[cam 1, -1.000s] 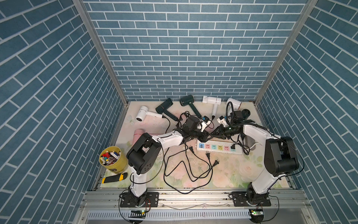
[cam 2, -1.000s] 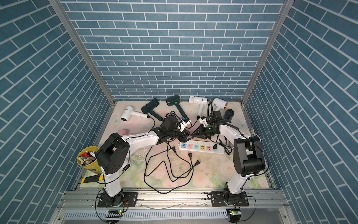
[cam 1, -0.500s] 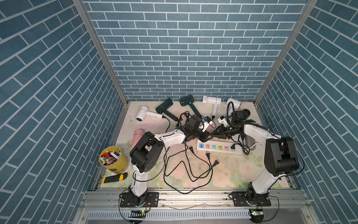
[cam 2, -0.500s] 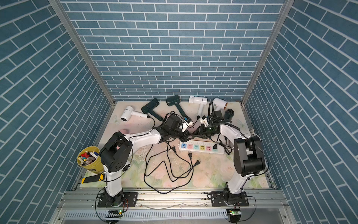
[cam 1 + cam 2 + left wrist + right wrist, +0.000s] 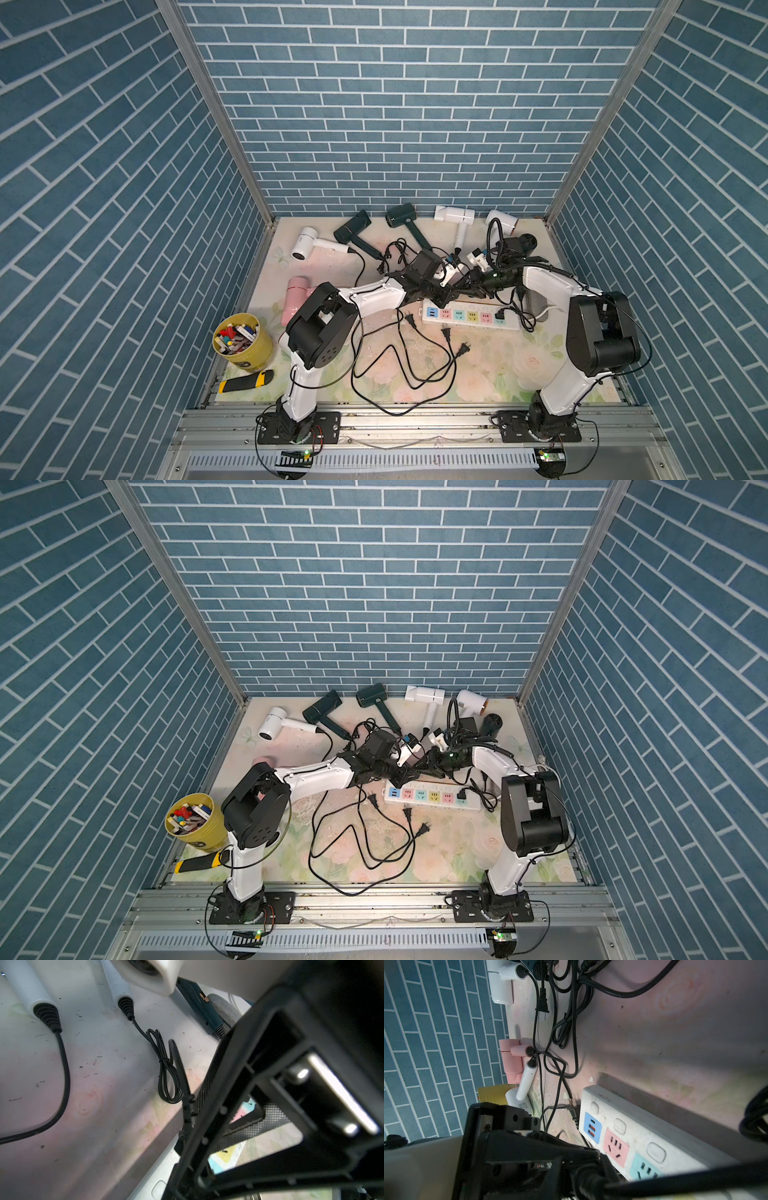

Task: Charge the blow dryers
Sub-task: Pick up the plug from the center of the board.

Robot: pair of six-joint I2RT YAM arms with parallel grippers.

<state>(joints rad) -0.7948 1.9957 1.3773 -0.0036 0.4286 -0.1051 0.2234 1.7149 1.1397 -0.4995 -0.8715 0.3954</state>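
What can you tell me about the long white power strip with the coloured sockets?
The power strip is a long white plastic bar lying flat on the floral table. Its pastel faces start blue with USB ports, then pink, teal, yellow, pink, teal, each beside a rounded white button. A black plug fills the last socket; the rest look empty. Black cords loop past that end.

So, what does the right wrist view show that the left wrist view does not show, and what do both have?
Only the right wrist view: the pink blow dryer, the brick wall and a loose plug lying at the end of the power strip.
Only the left wrist view: the grey cylinder and the white camera housing on the right gripper.
Both: the power strip, partly hidden in the left wrist view, white dryer handles and black cords.
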